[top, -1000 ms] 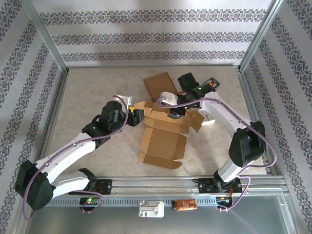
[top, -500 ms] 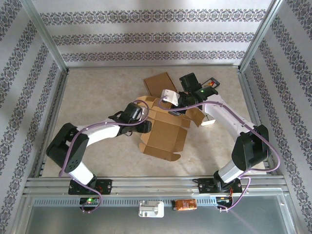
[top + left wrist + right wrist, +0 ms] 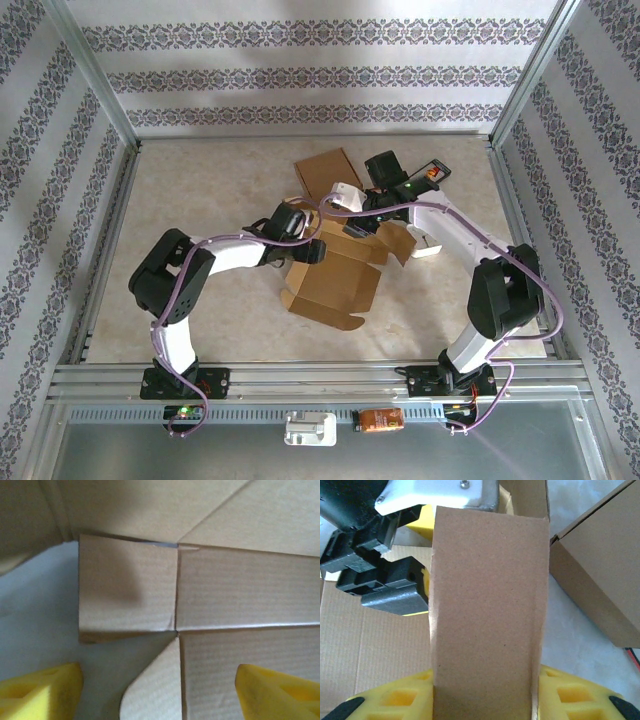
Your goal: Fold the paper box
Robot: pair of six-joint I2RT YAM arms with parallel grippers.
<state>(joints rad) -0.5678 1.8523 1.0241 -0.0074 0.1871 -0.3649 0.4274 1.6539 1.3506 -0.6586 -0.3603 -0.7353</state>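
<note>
Right jaws pinch the paper box [image 3: 335, 285] flap [image 3: 487, 615]; left jaws gape wide.

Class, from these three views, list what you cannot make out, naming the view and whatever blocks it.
Top view: whether the left gripper touches the paper box; its own wrist hides the tips.
Left wrist view: the box's overall shape, cut off by the frame edges.
Right wrist view: whatever lies behind the flap held in the right gripper.
Top view: the white object beside the right arm, too small to identify.
</note>
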